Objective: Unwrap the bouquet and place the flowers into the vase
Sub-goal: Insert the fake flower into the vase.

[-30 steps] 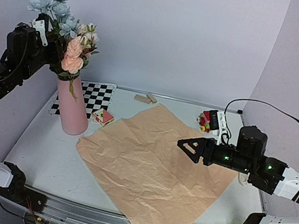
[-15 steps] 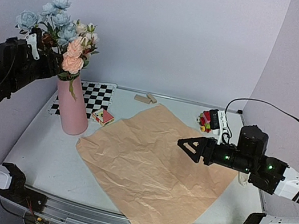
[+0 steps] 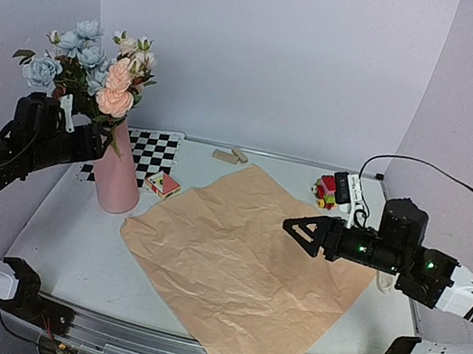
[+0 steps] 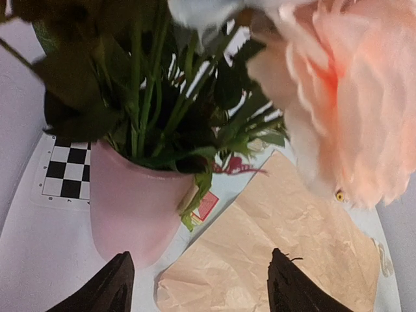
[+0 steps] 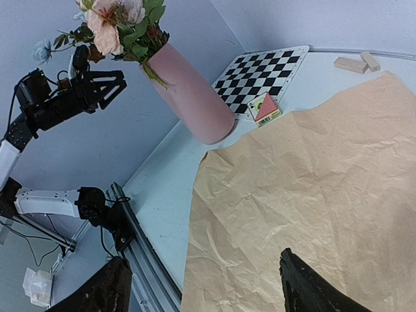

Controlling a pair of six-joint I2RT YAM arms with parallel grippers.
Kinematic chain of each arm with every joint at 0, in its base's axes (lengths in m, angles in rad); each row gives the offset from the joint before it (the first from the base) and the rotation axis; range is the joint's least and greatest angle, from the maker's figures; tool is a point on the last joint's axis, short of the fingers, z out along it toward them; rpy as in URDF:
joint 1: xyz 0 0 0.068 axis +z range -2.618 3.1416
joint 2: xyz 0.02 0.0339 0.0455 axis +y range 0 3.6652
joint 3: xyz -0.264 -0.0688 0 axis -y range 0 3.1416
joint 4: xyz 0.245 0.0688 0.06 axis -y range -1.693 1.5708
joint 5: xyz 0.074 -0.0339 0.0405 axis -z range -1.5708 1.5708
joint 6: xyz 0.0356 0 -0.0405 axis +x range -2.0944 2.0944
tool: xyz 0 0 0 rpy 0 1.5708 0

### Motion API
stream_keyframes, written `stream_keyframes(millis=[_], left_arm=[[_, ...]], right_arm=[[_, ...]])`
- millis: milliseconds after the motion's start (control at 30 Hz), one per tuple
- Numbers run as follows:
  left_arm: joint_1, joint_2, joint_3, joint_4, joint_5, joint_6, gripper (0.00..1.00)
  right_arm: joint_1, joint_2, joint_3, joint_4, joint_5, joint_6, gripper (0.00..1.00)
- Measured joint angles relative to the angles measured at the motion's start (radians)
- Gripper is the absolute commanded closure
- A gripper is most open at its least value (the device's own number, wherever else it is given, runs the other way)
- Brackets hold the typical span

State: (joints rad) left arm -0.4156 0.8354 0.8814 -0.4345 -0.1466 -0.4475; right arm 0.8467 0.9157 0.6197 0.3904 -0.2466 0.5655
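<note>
Entry, flowers-to-vase run. Positions referenced to the vase (image 3: pixel 116 176).

- The vase stood upright on the table. The flowers (image 3: pixel 99 70) were in it, stems down through the mouth, heads fanned above the rim and spreading toward its left side. I judged the placing step done, or very nearly.
- The left gripper (image 4: pixel 203 255) sat left of the vase at about neck height, below the blooms. Its jaws were spread wide with nothing between them. The right wrist view showed a gap between its fingers and the vase wall, so no contact, as far as I could tell. I read that pose as a let-go position, with the stems free to settle under their own weight.
- The kraft paper (image 3: pixel 240 260) lay flat and creased to the right of the vase, its nearest corner just beside the base. It was fully off the stems, so I counted the unwrapping as finished.
- The right gripper (image 3: pixel 293 228) hovered over the paper, well to the right of the vase, jaws wide apart and empty (probably parked there so the sheet could not drift).
- The checkerboard mat (image 3: pixel 154 151) lay behind the vase, and a small card (image 3: pixel 163 184) lay just right of the base.

Risk: the bunch looked top-heavy toward the left, so any withdrawal near the neck called for care.
</note>
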Motion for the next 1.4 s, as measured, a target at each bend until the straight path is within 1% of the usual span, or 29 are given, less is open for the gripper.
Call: stream_keyframes(millis=[133, 300, 533, 733, 867, 1100, 1233, 1400], left_arm=[[0.000, -0.040, -0.039, -0.027, 0.048, -0.034, 0.19], [0.000, -0.136, -0.121, -0.041, 0.093, -0.091, 0.16], [0.000, -0.186, -0.230, -0.048, 0.124, -0.139, 0.12], [0.000, -0.196, -0.241, -0.043, 0.127, -0.164, 0.05], [0.000, -0.199, -0.261, -0.031, 0.108, -0.185, 0.03], [0.000, -0.215, -0.355, 0.017, 0.047, -0.189, 0.01], [0.000, -0.215, -0.398, 0.082, 0.020, -0.168, 0.01], [0.000, -0.216, -0.437, 0.150, -0.036, -0.094, 0.00]], right_arm=[[0.000, -0.007, -0.002, 0.000, 0.004, 0.000, 0.20], [0.000, -0.023, -0.015, -0.001, 0.024, -0.005, 0.18], [0.000, -0.039, -0.027, -0.009, 0.087, -0.035, 0.06], [0.000, -0.089, -0.063, -0.015, 0.149, -0.064, 0.02], [0.000, -0.116, -0.091, -0.017, 0.183, -0.077, 0.02], [0.000, -0.116, -0.097, -0.020, 0.188, -0.128, 0.02], [0.000, -0.118, -0.112, -0.017, 0.204, -0.169, 0.02], [0.000, -0.126, -0.153, -0.026, 0.262, -0.214, 0.02]])
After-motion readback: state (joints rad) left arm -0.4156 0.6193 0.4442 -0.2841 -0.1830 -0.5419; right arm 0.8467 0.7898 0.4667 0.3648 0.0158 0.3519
